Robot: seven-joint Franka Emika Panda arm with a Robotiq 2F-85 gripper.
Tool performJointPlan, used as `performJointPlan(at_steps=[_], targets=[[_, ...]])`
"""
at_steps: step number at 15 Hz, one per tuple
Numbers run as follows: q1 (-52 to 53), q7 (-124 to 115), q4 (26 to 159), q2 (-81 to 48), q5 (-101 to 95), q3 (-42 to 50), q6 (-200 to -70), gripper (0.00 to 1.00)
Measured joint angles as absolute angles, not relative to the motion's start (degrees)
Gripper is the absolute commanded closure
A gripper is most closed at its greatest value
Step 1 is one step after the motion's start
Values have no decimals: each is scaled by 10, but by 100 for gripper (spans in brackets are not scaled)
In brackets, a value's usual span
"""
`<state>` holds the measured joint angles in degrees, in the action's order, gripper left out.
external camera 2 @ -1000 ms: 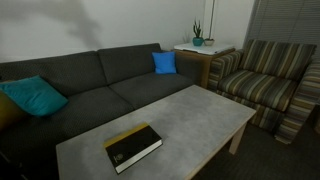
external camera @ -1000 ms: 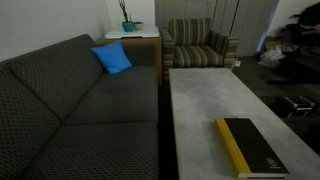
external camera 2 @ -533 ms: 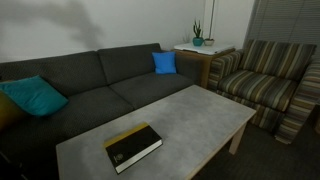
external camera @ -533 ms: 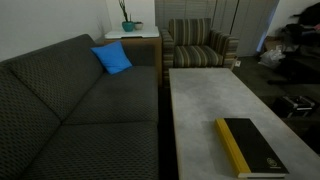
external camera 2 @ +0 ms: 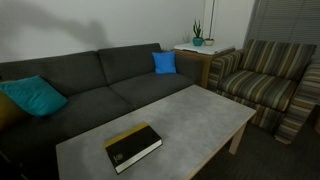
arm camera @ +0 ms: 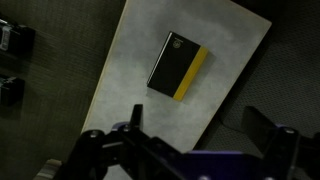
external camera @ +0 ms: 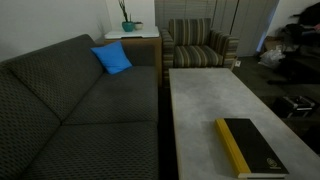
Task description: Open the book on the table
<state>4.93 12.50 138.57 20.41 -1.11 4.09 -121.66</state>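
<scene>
Mostly matt surfaces: cloth, concrete-look slab, smooth board.

The coffee table (external camera 2: 195, 112) has a light grey top like concrete, mottled, matt and flat in both exterior views. The book (external camera: 252, 148) has a smooth black cover with little shine and a yellow spine edge, seemingly coated board. The sofa (external camera: 80, 105) is dark woven cloth, coarse and dotted in texture, matt throughout. The blue cushion (external camera 2: 164, 62), the teal cushion (external camera 2: 35, 96) and the mustard-yellow cushion, 3 in all, are plain soft cloth. The armchair (external camera 2: 265, 85) wears striped upholstery cloth. The side table (external camera 2: 215, 50) has a smooth white top over wood-toned sides. In the wrist view the claw (arm camera: 193, 115) looks dark, hard and matt; metal or plastic cannot be told.
</scene>
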Motion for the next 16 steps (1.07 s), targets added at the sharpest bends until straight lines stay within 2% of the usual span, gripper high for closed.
performJointPlan(at_steps=[10,16], targets=[[49,153,1389,196,-12,40,-1217,0],[42,232,1390,120,-11,64,-1249,0]])
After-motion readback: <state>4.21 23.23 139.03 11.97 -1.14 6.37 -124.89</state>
